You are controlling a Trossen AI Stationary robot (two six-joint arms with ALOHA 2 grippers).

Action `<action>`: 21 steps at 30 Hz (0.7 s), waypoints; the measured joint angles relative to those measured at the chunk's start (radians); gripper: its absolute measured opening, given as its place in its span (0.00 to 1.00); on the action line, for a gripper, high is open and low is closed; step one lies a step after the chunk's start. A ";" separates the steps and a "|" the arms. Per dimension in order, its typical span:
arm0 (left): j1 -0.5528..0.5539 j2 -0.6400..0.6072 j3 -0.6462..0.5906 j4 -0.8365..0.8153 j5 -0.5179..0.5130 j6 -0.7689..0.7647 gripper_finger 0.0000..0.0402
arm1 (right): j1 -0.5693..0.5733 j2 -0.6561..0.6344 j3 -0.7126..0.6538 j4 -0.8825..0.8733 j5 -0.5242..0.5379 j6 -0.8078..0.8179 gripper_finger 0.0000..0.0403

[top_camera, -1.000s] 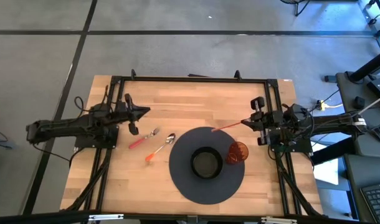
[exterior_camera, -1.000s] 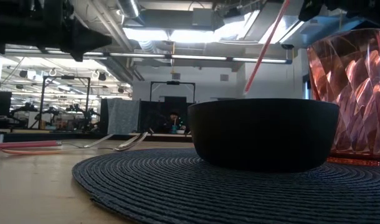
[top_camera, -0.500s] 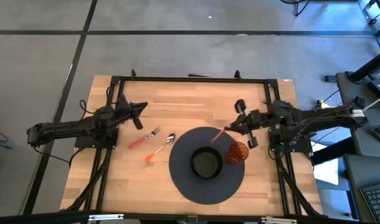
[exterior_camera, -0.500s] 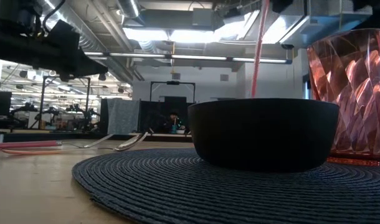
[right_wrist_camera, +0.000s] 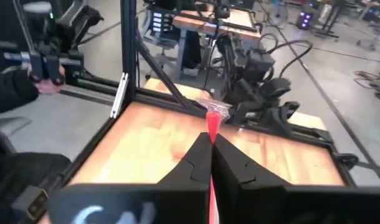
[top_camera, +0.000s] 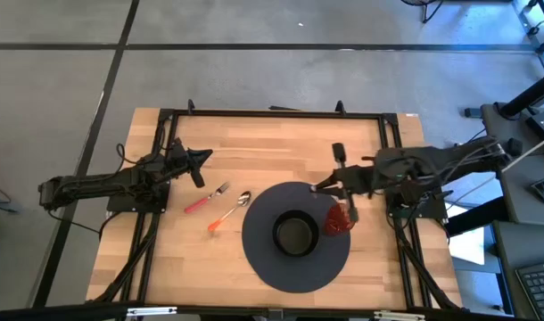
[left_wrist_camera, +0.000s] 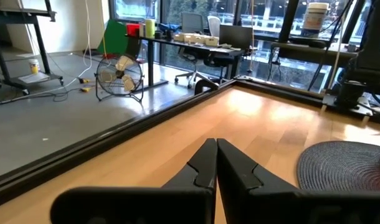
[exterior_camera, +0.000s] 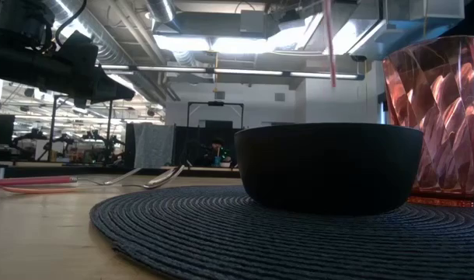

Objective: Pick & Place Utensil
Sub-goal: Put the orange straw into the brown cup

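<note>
Nearest in the low view, the woven round placemat [exterior_camera: 245, 233] carries the black bowl [exterior_camera: 328, 166] and, touching the mat at its right, the faceted pink cup [exterior_camera: 435, 117]. Above them a thin red utensil handle [exterior_camera: 329, 43] hangs nearly upright; its lower tip hangs well above the bowl's rim line, short of the cup.

From overhead, the right gripper [top_camera: 340, 185] holds that red utensil [top_camera: 325, 185] over the mat's far-right edge, just beside the cup [top_camera: 340, 219]. The right wrist view shows its fingers [right_wrist_camera: 193, 163] pressed together on the red handle [right_wrist_camera: 212, 134], with the clear working end pointing away.

To do this step well, the utensil should probably stay vertical while the tip is carried sideways until it is squarely over the cup's mouth, then lowered before release. A tilted entry could catch the rim and tip the light cup. Letting go only once the tip is well inside looks safest.

Farther off, the left gripper [top_camera: 197, 161] waits over the bare worktop [top_camera: 254, 143], its fingers [left_wrist_camera: 205, 162] closed on nothing. Near it lie a fork with a red handle [top_camera: 205, 197] and a spoon with an orange handle [top_camera: 229, 212], not yet placed.
</note>
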State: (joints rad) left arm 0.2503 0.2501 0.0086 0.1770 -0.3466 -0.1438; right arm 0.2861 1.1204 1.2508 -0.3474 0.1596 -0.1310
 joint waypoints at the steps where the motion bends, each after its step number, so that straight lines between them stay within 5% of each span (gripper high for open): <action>1: 0.000 0.000 0.000 0.005 0.000 0.000 0.01 | 0.018 0.008 0.044 -0.045 0.025 0.015 0.00; 11: -0.001 0.000 0.000 0.006 -0.026 -0.004 0.01 | 0.216 0.131 0.413 -0.421 0.188 0.193 0.00; 15: -0.001 0.000 0.000 0.006 -0.020 -0.004 0.02 | 0.285 0.150 0.432 -0.451 0.193 0.258 0.01; 21: -0.001 0.000 0.000 -0.003 -0.019 -0.003 0.00 | 0.382 0.148 0.376 -0.464 0.392 0.307 0.00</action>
State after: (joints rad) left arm 0.2497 0.2504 0.0086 0.1741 -0.3657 -0.1471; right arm 0.6683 1.2682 1.6266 -0.8117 0.5512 0.1763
